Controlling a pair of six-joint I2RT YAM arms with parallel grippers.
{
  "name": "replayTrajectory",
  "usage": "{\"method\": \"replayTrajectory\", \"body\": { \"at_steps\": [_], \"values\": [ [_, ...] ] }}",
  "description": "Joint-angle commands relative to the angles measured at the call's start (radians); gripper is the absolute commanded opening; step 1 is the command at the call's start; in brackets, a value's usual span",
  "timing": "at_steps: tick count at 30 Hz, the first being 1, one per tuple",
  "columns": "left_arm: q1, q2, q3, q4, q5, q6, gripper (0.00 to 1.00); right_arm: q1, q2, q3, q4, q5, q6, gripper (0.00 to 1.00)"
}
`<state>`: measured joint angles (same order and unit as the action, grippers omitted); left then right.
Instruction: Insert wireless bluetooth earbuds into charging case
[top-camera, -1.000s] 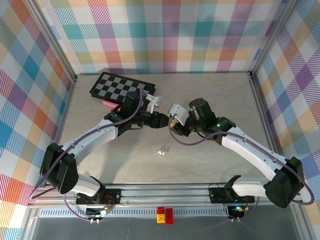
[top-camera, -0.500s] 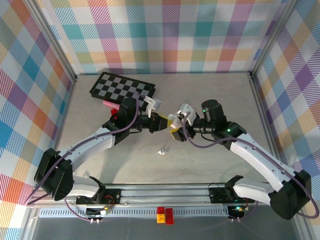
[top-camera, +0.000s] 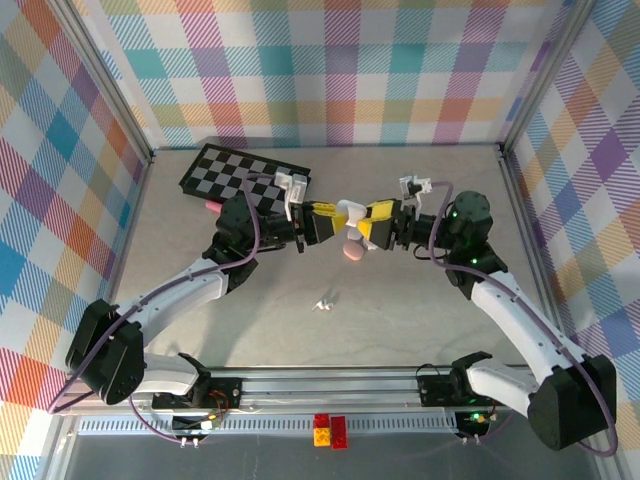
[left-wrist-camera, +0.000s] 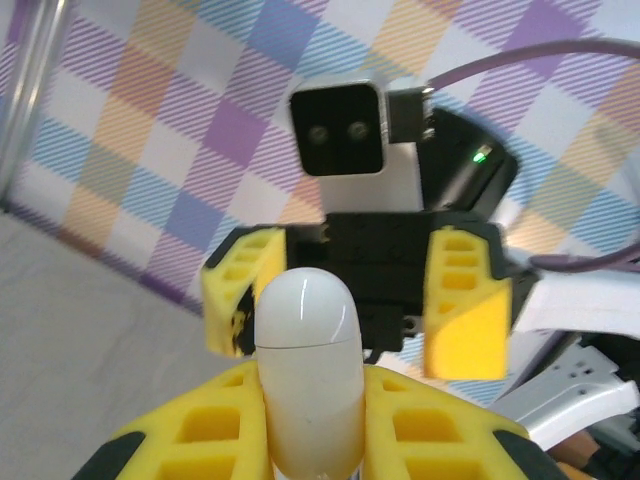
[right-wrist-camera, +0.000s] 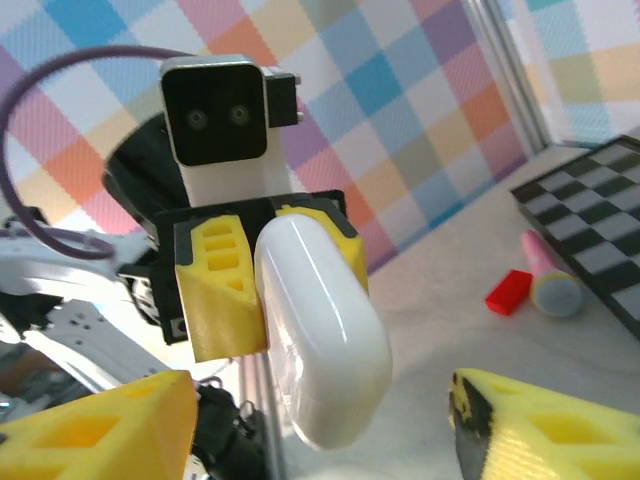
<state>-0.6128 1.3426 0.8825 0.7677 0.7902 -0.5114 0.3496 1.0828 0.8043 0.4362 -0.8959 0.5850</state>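
Left gripper (top-camera: 330, 217) is clamped on the smooth white pebble-shaped plastic charging case (left-wrist-camera: 305, 370), holding it up off the table with its lid seam shut. We've got the right gripper (left-wrist-camera: 350, 300) facing it close by, jaws spread wide and empty. Down on the grey table (top-camera: 420, 310) the tiny white stemmed earbuds (top-camera: 323, 303) lie well apart from both claws, nearer the arm bases, so we judge it's early. Nothing looks seated, and opening the case, fetching the buds and slotting them in is all left to do.
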Motion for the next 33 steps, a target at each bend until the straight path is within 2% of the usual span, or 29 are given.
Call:
{"method": "replayTrajectory", "body": {
  "at_steps": [1, 4, 9, 13, 15, 16, 19, 20, 21, 27, 30, 33],
  "values": [
    [0.001, 0.030, 0.036, 0.194, 0.059, -0.117, 0.02, 0.001, 0.049, 0.037, 0.289, -0.098, 0.246, 0.59],
    [0.001, 0.050, 0.041, 0.229, 0.080, -0.153, 0.01, 0.002, 0.080, 0.051, 0.376, -0.099, 0.298, 0.51],
    [0.002, 0.039, 0.030, 0.243, 0.075, -0.156, 0.01, 0.002, 0.085, 0.067, 0.332, -0.100, 0.265, 0.34],
    [0.007, 0.014, 0.013, 0.181, 0.070, -0.103, 0.04, 0.009, 0.078, 0.069, 0.297, -0.089, 0.238, 0.13],
    [0.009, -0.001, 0.007, 0.149, 0.069, -0.074, 0.13, 0.028, 0.056, 0.074, 0.231, -0.066, 0.168, 0.04],
    [0.010, -0.007, 0.006, 0.133, 0.070, -0.058, 0.18, 0.039, 0.045, 0.086, 0.158, -0.057, 0.115, 0.03],
    [0.011, -0.030, 0.004, 0.056, 0.069, 0.029, 0.61, 0.078, 0.011, 0.138, -0.087, -0.014, -0.097, 0.03],
    [0.012, -0.043, 0.000, 0.026, 0.072, 0.078, 0.68, 0.083, 0.002, 0.152, -0.145, -0.003, -0.147, 0.03],
    [0.012, -0.058, -0.006, -0.010, 0.077, 0.132, 0.71, 0.086, -0.003, 0.169, -0.199, 0.007, -0.190, 0.03],
    [0.016, -0.171, -0.011, -0.365, 0.127, 0.454, 0.67, 0.130, 0.005, 0.257, -0.428, 0.004, -0.408, 0.02],
    [0.017, -0.213, -0.012, -0.451, 0.132, 0.497, 0.60, 0.161, 0.037, 0.335, -0.620, 0.029, -0.552, 0.03],
    [0.018, -0.232, -0.010, -0.475, 0.154, 0.495, 0.53, 0.180, 0.058, 0.366, -0.674, 0.039, -0.610, 0.03]
  ]
}}
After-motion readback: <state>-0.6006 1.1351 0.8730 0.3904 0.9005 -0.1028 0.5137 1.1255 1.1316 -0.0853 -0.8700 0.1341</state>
